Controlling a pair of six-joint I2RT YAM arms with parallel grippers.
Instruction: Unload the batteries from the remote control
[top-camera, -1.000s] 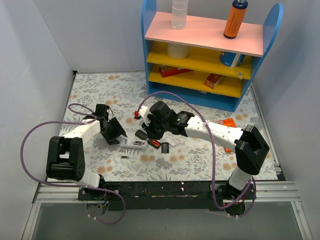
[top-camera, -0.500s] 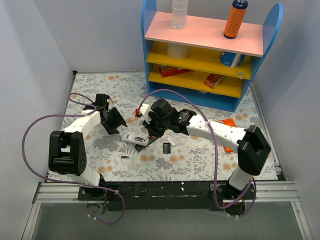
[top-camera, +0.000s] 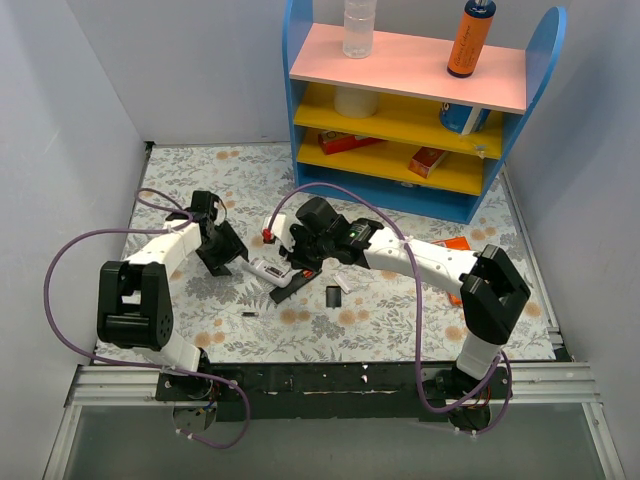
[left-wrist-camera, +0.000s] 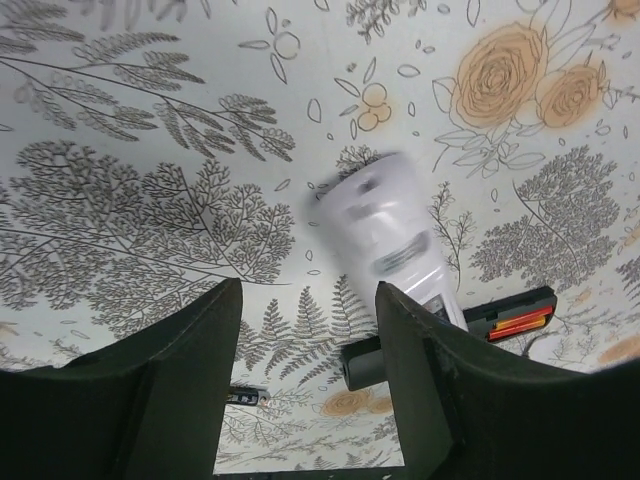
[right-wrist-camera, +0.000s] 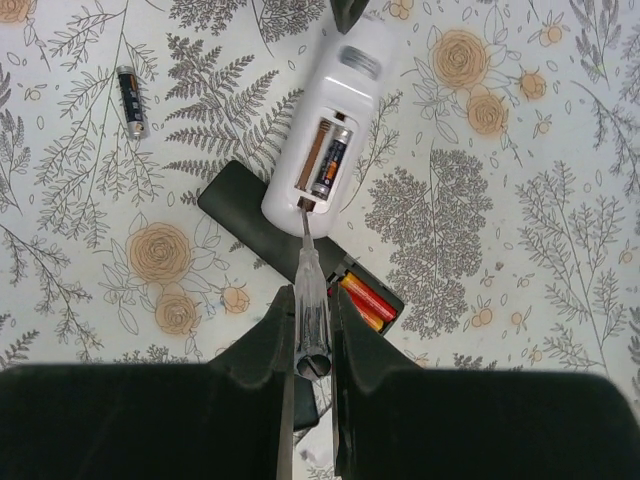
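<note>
Two arms meet mid-frame in the top view over the floral cloth (top-camera: 400, 320). The right gripper (right-wrist-camera: 312, 300) has its jaws narrow, clamped on a thin clear tool (right-wrist-camera: 305, 250). In the right wrist view the tool points up-frame, with its tip at the lower edge of the open bay of a white device (right-wrist-camera: 345, 100). One dark cell (right-wrist-camera: 330, 160) sits in that bay.

The remote control (right-wrist-camera: 240, 205) lies flat under the white device's lower end, running diagonally from left of centre down to lower right of centre. The compartment at its lower-right end is open. The batteries (right-wrist-camera: 360, 297), red and orange, are side by side inside it, just right of the right gripper's finger. A loose dark battery (right-wrist-camera: 131, 100) lies on the cloth at upper left, well apart from both devices.

The left gripper (left-wrist-camera: 308, 300) has its jaws wide and holds nothing. The white device shows blurred beyond the right finger's tip; contact cannot be told. In the top view a small black piece (top-camera: 331, 297) lies just right of the remote control, and a blue shelf (top-camera: 300, 60) stands at the upper right.
</note>
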